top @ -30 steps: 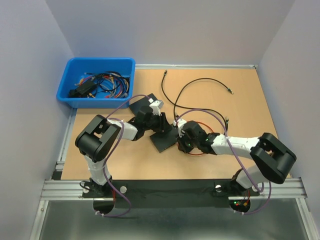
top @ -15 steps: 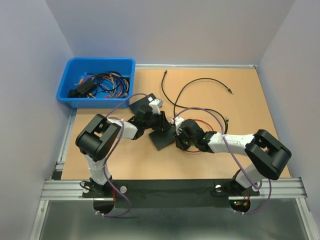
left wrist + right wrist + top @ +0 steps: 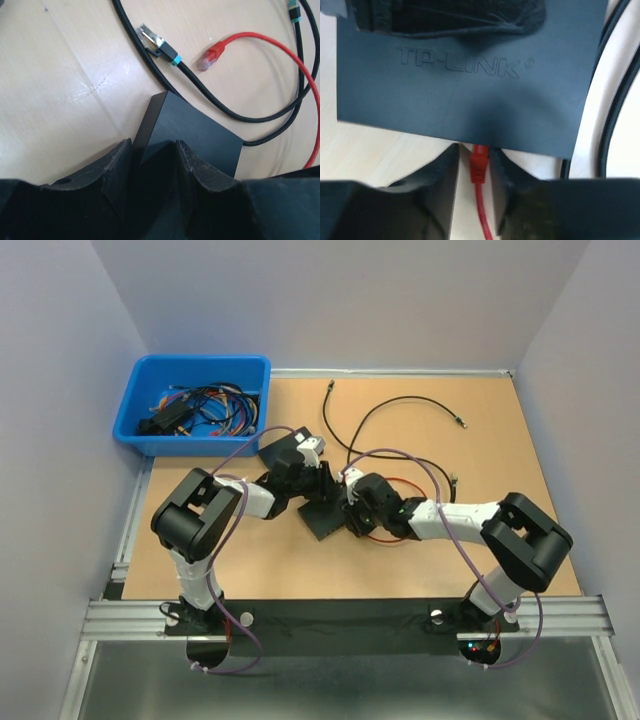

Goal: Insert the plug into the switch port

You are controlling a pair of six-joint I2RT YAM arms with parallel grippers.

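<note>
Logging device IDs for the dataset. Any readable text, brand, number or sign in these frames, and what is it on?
"TP-LINK", followed by a tiny ® mark: embossed on top of the black switch, right wrist view.
Nothing else is legible. No print shows on the red plug or the black cable plug, and anything on the arms or the blue bin is too small to read in the top view.

Switch (image 3: 325, 523) mid-table between left claw (image 3: 153, 150) and right claw (image 3: 473, 155) — plug (image 3: 479, 161) at its edge — bin (image 3: 200, 361) far-left
</note>
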